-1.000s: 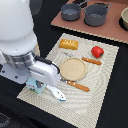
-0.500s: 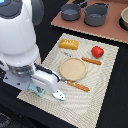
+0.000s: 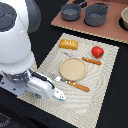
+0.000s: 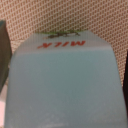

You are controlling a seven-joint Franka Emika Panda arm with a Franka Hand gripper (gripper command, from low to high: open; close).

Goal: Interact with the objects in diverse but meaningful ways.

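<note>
A light blue-green carton (image 4: 64, 85) fills the wrist view, red "MILK" lettering across it, and lies on the beige placemat (image 3: 102, 80). My gripper (image 4: 65, 75) straddles it, one dark finger (image 4: 3, 55) just beside each side; the fingers are opening, not clamped on it. In the exterior view the gripper (image 3: 54, 92) is low over the mat's near corner, and a separate white-and-blue piece lies at its tip. The yellow bread loaf (image 3: 69, 44) and the red tomato (image 3: 97, 51) rest at the mat's far side.
A tan plate (image 3: 73, 68) sits mid-mat between an orange-handled fork (image 3: 75, 85) and knife (image 3: 91, 61). Two grey pots (image 3: 71, 11) (image 3: 96, 13) and a bowl (image 3: 124, 17) stand on a brown board behind. My white arm (image 3: 17, 45) covers the exterior view's left.
The gripper has moved down toward the mat, with the white-and-blue piece at its tip. Bread, tomato, plate and cutlery have not moved.
</note>
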